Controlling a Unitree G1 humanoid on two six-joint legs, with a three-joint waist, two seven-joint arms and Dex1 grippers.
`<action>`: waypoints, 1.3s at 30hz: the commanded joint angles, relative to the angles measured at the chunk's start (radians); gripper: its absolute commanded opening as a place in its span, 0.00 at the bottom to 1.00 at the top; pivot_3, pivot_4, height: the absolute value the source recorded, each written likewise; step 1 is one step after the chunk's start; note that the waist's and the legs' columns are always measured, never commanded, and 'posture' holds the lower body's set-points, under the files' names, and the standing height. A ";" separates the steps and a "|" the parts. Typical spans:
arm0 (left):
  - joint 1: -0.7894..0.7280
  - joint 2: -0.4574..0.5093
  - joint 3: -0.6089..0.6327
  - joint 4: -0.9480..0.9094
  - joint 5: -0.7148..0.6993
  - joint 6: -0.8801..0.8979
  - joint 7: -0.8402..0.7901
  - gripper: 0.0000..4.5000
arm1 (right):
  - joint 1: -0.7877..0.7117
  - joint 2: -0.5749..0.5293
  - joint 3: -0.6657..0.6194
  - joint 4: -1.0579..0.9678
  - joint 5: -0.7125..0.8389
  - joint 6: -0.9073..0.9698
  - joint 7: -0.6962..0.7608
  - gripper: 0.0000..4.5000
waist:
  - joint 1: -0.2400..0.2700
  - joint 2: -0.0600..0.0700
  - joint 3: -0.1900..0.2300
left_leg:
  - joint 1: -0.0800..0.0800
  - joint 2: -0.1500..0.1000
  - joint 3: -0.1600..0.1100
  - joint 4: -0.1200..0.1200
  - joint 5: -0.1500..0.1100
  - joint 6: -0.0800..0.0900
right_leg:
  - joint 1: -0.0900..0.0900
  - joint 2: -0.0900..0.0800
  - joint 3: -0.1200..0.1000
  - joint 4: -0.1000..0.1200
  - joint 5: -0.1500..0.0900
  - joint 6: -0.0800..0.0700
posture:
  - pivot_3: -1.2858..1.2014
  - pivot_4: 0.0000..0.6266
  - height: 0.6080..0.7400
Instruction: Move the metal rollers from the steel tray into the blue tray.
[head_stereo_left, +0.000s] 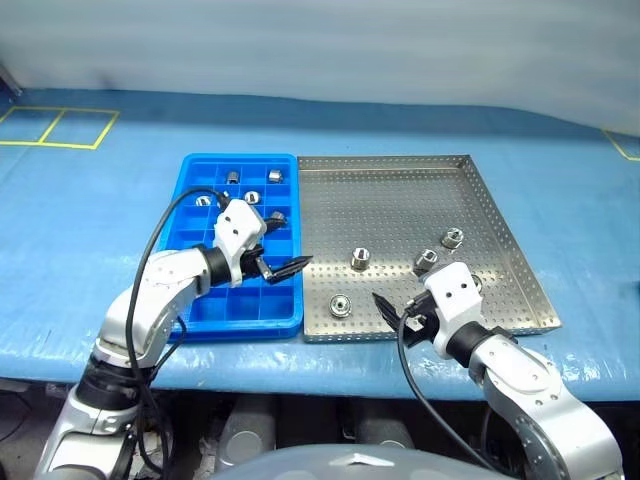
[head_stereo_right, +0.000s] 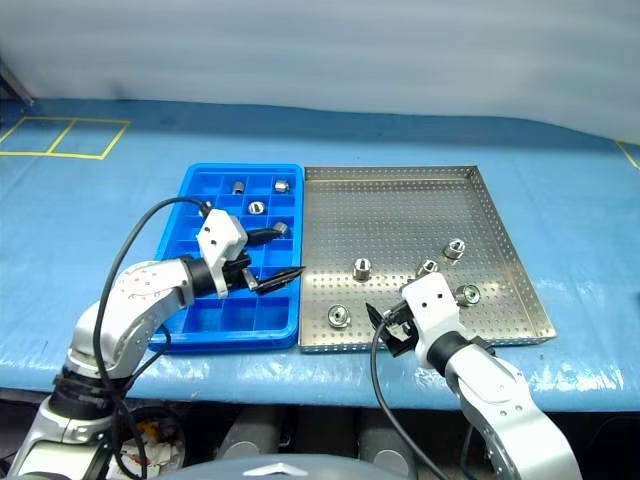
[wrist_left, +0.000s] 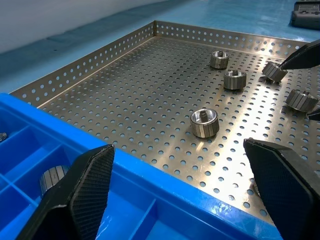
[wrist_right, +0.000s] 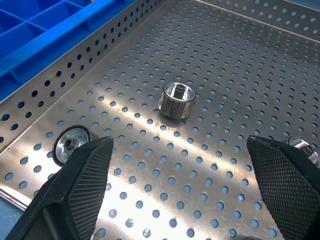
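Blue-covered table (head_stereo_left: 90, 230), yellow tape lines (head_stereo_left: 60, 128), white wall (head_stereo_left: 320, 40) behind

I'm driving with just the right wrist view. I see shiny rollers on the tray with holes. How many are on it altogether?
Observer: Six metal rollers lie on the steel tray, spread over the half nearer the robot.
Operator: Are any in the blue tray yet?
Observer: Yes, several sit in compartments at the far end of the blue tray.
Operator: Where's my other tool?
Observer: The left tool hangs open and empty over the blue tray, by the side that meets the steel tray.
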 joint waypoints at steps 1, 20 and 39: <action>-0.087 -0.021 -0.051 0.051 0.027 -0.024 -0.032 0.99 | -0.002 0.008 -0.008 -0.046 -0.006 -0.020 -0.009 0.99 | -0.001 0.000 0.000 | 0.000 -0.001 0.000 0.000 0.000 0.000 | 0.000 0.000 0.000 0.000 0.000 0.000 | 0.55 0.24 1.00; -0.450 -0.395 -0.278 0.773 0.298 -0.249 -0.027 0.99 | 0.102 0.065 -0.004 -0.096 -0.060 -0.064 -0.072 0.99 | -0.035 0.000 0.000 | -0.001 -0.002 0.001 0.001 0.000 0.001 | 0.000 0.000 0.002 0.000 0.001 0.001 | 0.50 0.24 1.00; -0.387 -0.417 -0.247 0.776 0.330 -0.150 -0.081 0.38 | 0.073 0.067 0.003 -0.090 -0.069 -0.057 -0.064 1.00 | -0.054 0.000 0.000 | -0.001 -0.002 -0.001 0.001 0.000 0.001 | 0.000 0.000 0.002 0.001 0.001 0.002 | 0.51 0.24 1.00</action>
